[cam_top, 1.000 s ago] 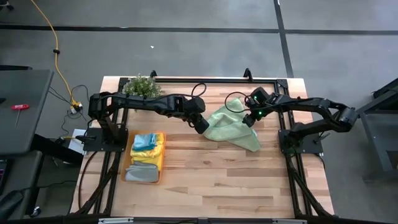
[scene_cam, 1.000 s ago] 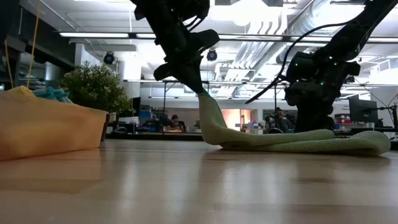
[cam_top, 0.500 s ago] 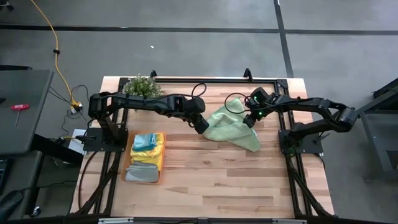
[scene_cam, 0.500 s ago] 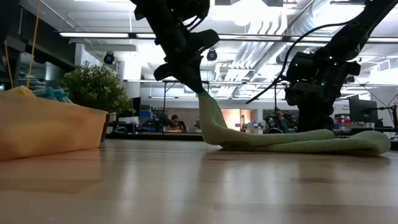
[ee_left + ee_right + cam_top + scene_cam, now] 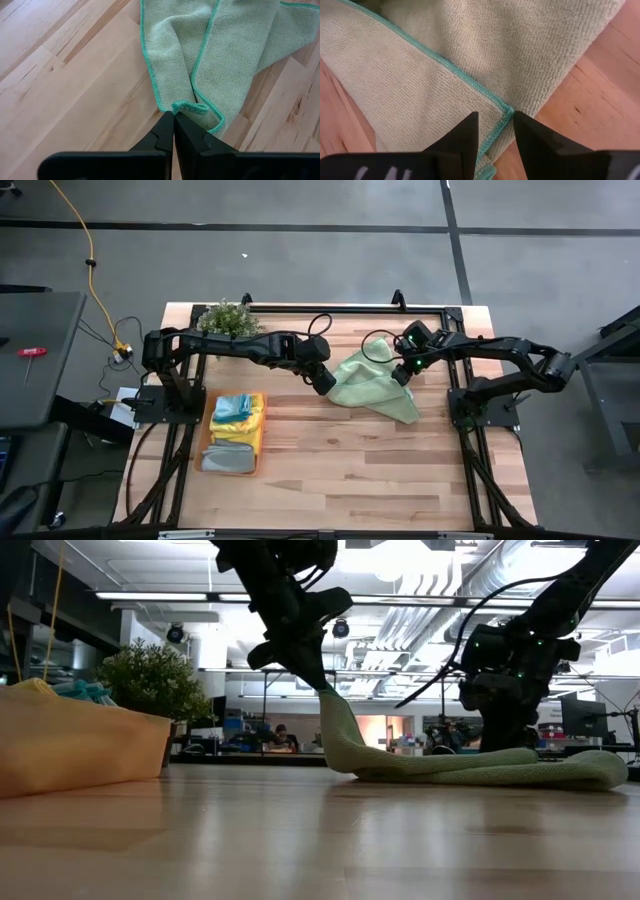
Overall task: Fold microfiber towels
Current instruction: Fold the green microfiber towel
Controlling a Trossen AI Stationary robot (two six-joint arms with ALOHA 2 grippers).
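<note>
1. We see the green towel (image 5: 372,386) lying crumpled on the counter (image 5: 350,460), right of centre in the high view's upper half.
2. The left end effector (image 5: 328,387) sits at the towel's left edge, its fingers (image 5: 165,134) pressed together on a hemmed corner. In the low view this end effector (image 5: 318,683) holds that corner above the counter, and the towel (image 5: 470,768) hangs from it down to the wood.
3. The right end effector (image 5: 402,373) is down on the towel's upper right part. Its fingers (image 5: 462,135) stand partly apart, one on each side of a teal-hemmed corner (image 5: 507,111). The fabric is not gripped.
4. At the lower left of the high view an orange tray (image 5: 258,450) holds more towels (image 5: 234,408): teal, yellow and grey.
5. A plant (image 5: 228,318) stands at the counter's upper left.
</note>
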